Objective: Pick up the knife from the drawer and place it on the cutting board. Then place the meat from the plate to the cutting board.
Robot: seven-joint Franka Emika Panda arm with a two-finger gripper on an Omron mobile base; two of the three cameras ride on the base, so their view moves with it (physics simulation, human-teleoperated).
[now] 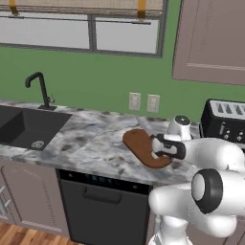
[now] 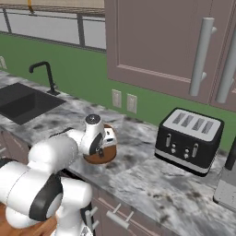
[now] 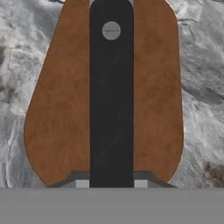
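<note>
The white arm's two-finger pincer (image 3: pixel 111 183) hangs low over the oval reddish-brown wooden cutting board (image 1: pixel 142 148), its fingers pressed together on the black handle of the slim kitchen knife (image 3: pixel 111 96). In the hand view the handle runs straight up the middle of the board, a grey rivet near its far end and a finger tip (image 3: pixel 82 183) on either side of its near end; the blade is out of sight there. Whether the knife touches the board cannot be told. The board lies on the grey-and-white marbled countertop (image 1: pixel 91 139), right of the black sink (image 1: pixel 26 127) with its black tap (image 1: pixel 40 88) and left of the black four-slot toaster (image 2: pixel 188 140), above a dark dishwasher front (image 1: pixel 103 206).
</note>
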